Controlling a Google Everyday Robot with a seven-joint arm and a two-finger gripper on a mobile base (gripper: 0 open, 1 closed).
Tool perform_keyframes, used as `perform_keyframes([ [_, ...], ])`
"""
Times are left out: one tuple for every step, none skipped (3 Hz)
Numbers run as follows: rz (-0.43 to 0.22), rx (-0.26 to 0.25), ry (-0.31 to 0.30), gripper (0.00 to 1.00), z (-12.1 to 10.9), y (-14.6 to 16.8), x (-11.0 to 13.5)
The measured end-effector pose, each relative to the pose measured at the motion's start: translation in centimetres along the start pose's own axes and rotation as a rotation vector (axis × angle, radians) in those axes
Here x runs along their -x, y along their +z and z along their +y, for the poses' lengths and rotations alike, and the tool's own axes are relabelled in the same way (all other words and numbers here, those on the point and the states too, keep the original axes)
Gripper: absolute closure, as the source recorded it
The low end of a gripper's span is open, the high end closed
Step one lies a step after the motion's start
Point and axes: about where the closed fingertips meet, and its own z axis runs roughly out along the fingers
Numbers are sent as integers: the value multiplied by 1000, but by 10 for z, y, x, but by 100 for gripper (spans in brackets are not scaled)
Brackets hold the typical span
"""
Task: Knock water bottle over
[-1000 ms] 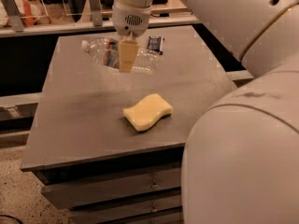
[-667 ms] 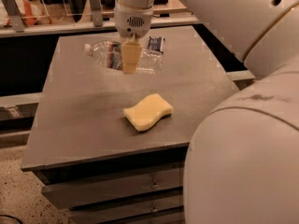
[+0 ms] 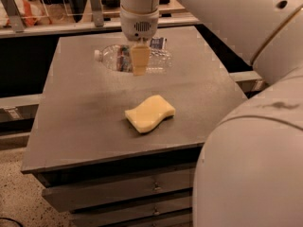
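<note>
Reaches straight down from above, gripper [image 3: 140,69] holding water bottle [image 3: 111,58] sideways over far table [image 3: 90,112].

Water bottle [image 3: 158,60] label seemingly unreadable

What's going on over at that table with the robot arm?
The robot's claw holds a clear water bottle over the far side of the grey table. The bottle is held on its side, white cap toward the view's left. A yellow sponge sits nearer the front edge.
</note>
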Motion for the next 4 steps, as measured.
perform_keyframes([
  [36, -20, 0, 100, 3, 18, -12],
  [72, -45, -7, 100, 2, 31, -18],
  [107, -47, -16, 100, -1, 39, -31],
  [106, -32, -32, 100, -2, 47, -34],
])
